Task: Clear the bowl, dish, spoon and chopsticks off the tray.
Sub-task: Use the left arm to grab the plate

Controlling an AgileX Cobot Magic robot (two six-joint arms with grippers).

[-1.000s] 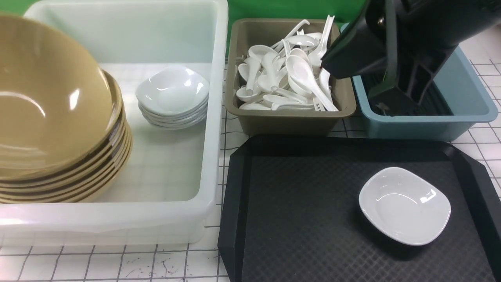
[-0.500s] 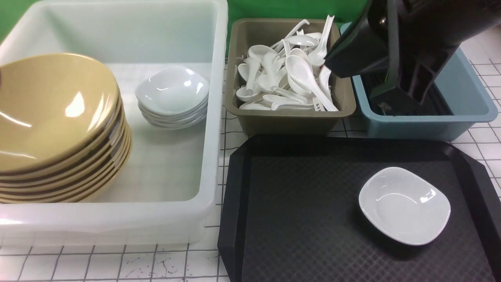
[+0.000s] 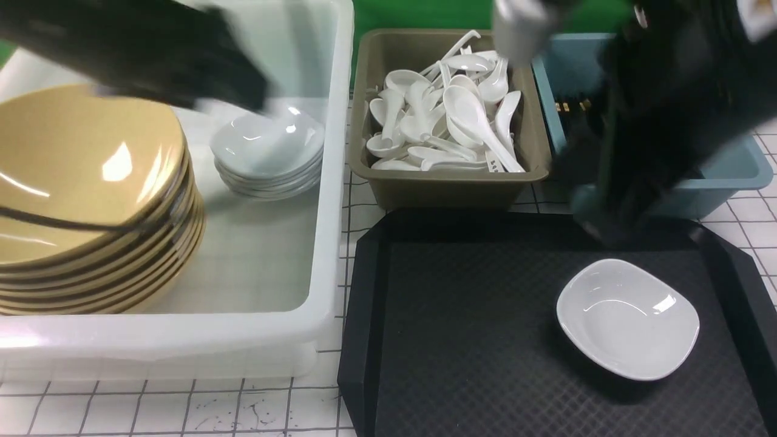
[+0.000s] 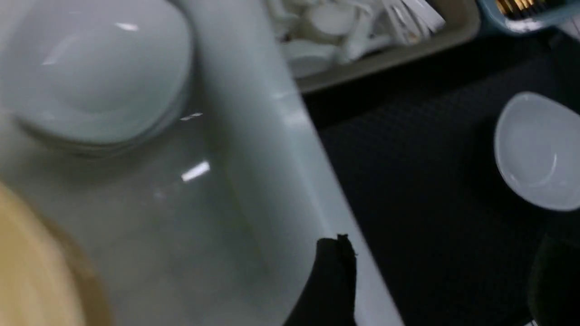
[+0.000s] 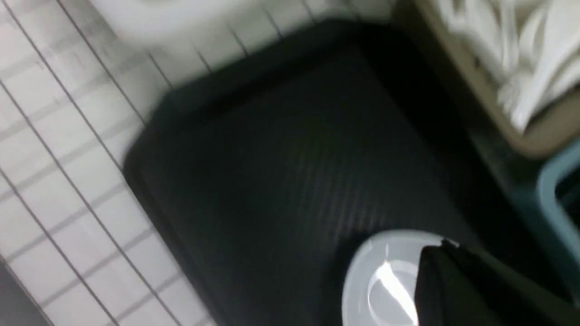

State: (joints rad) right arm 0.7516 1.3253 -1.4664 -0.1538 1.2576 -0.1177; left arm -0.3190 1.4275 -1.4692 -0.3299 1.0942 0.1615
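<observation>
Dish [image 3: 627, 318] lies upright on the tray [image 3: 461, 340], in its right half toward the near edge. Right gripper [image 3: 601, 227], fingers pressed together, hangs blurred over the tray's far right rim by the blue bin [image 3: 734, 170]; the dish lies just nearward of it. Left gripper [image 3: 243, 91], fingers spread and empty, is over the tub [image 3: 331, 182], well apart. Right arm is nearer; the dish's rounded-square outline shows no marked long axis

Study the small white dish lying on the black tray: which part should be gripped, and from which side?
Take the dish by its raised rim, coming down from above, one jaw inside the hollow, one outside. It sits upright and flat on the tray, too shallow and wide to clasp across. The far edge, nearest the right arm, is probably easiest.
</observation>
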